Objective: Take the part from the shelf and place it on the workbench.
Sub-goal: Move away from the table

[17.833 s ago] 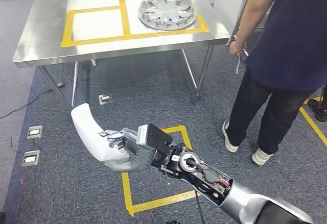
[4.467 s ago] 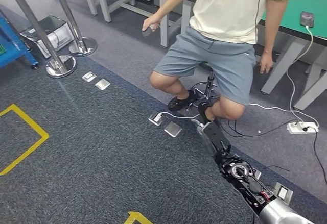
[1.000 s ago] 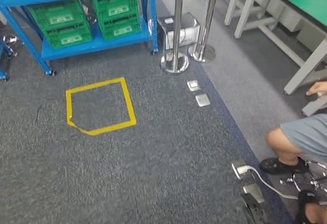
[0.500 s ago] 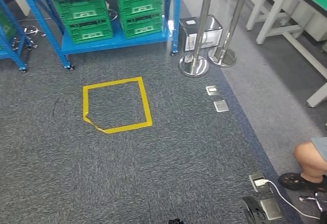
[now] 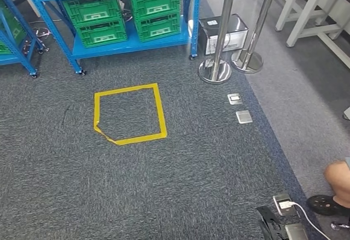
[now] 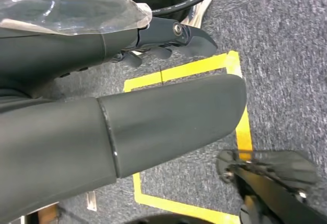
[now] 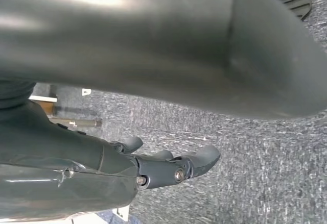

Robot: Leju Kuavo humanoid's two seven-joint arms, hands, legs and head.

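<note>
A blue shelf (image 5: pixel 123 44) stands at the far side of the carpet, its bottom level holding four green crates (image 5: pixel 99 18). Which part sits on it I cannot tell. My left hand (image 6: pixel 154 122) hangs over the floor with straight fingers (image 6: pixel 181 35) and nothing in it; yellow floor tape (image 6: pixel 241 127) lies beneath it. My right hand (image 7: pixel 127 71) also hangs over grey carpet, fingers (image 7: pixel 181 168) stretched out and holding nothing.
A yellow tape square (image 5: pixel 162 117) marks the carpet in front of the shelf. Two steel stanchions (image 5: pixel 215 69) and a grey box (image 5: pixel 233 29) stand to the right. Floor sockets (image 5: pixel 243 117), a power strip (image 5: pixel 284 203) and a seated person's knee (image 5: pixel 339 177) lie at the right.
The camera has turned: shelf, tape square and stanchions have slid rightward in the picture, and the seated person has moved toward the right edge.
</note>
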